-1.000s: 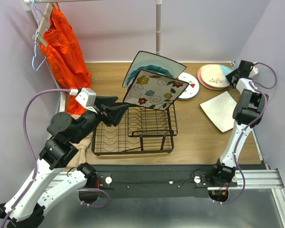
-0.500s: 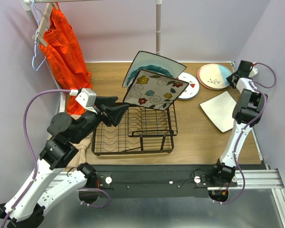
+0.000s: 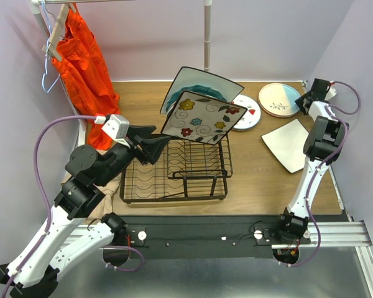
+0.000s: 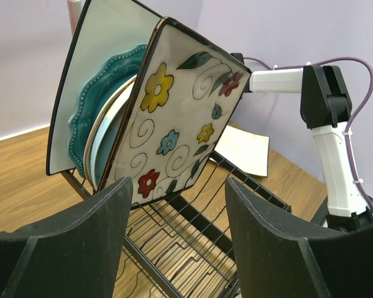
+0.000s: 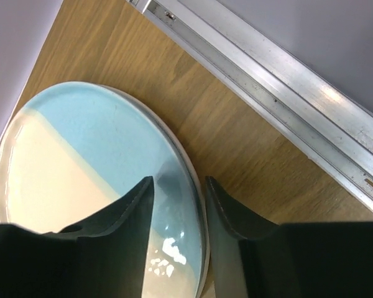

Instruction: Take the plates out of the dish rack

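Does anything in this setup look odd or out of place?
The orange garment hanging at the far left looks out of place beside dishes. In the dish rack, the flowered square plate leans steeply instead of standing upright.

Slight leftward shift of round cream-and-light-blue ceramic plate [image 3: 278, 99], pink rim of plate beneath [image 5: 188, 151] no longer exposed in top view, narrower finger gap on right gripper [image 5: 179, 181], small rightward nudge of left gripper [image 3: 154, 144].

Square flower-print ceramic plate [image 3: 203, 117] stands at the far end of the black wire dish rack [image 3: 174, 181], before a larger mint square plate [image 3: 198, 79]; white square ceramic plate [image 3: 291, 144] lies right, on the wooden table [image 3: 256, 181].
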